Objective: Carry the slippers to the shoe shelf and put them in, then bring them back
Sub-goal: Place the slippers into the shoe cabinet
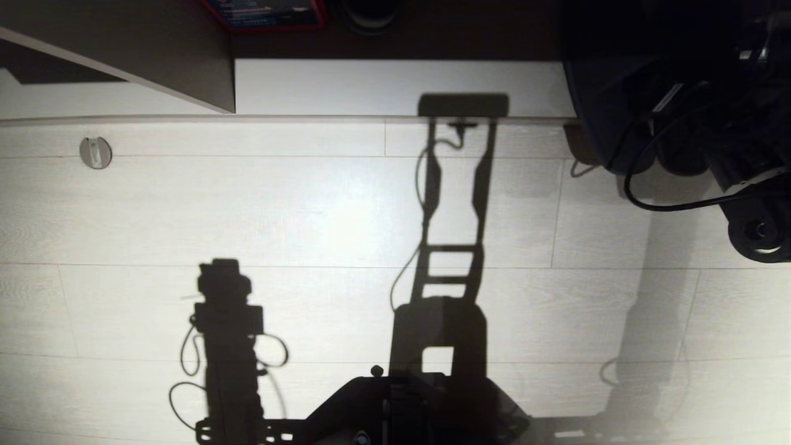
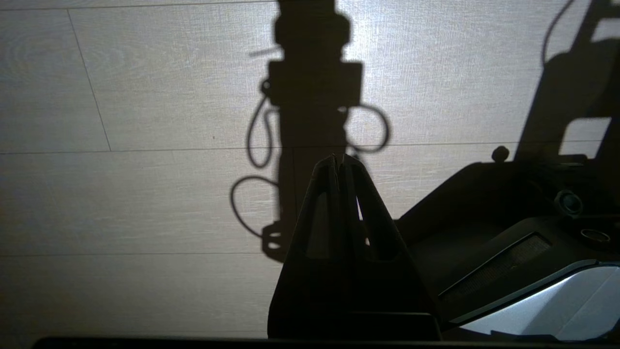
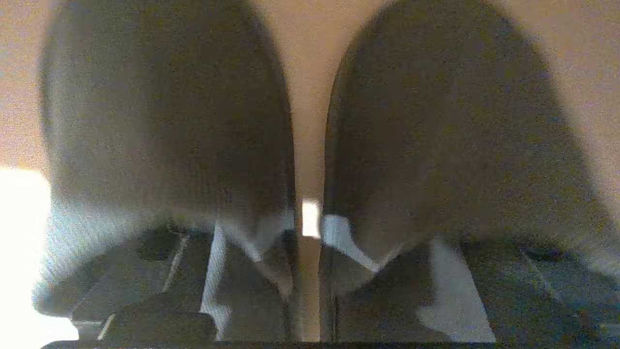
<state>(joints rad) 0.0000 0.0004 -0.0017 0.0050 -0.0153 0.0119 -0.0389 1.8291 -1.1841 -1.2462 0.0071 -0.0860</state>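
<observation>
**Left arm.** The left arm hangs low at the robot's near left side and points down at the floor [image 1: 309, 210]. The left hand [image 2: 339, 162] is closed, its two fingers meeting at the tips with nothing between them. It is clear of the floor and casts a sharp shadow on the pale planks. The dark base of the robot [image 2: 484, 228] lies just beside it.

**Right arm.** The right arm [image 1: 717, 142] is extended to the far right and reaches toward the right end of the shoe shelf [image 1: 395, 86]. In the head view it shows only as a dark mass with a looped cable, and the hand itself cannot be made out there. In the right wrist view the right hand [image 3: 307, 295] sits very close behind the slippers [image 3: 169, 121]. The view is too blurred to tell whether this hand is open or closed, or whether it touches them.

**Slippers.** The two dark slippers lie side by side on a tan surface, toes pointing away from the hand, with a narrow gap between them. They are partly hidden in the head view.

**Surroundings.** The shelf has a pale base board and a dark slanting divider [image 1: 185, 55] at far left. A red box [image 1: 266, 15] stands deeper inside. A small round fitting [image 1: 96, 152] sits on the floor at left.
</observation>
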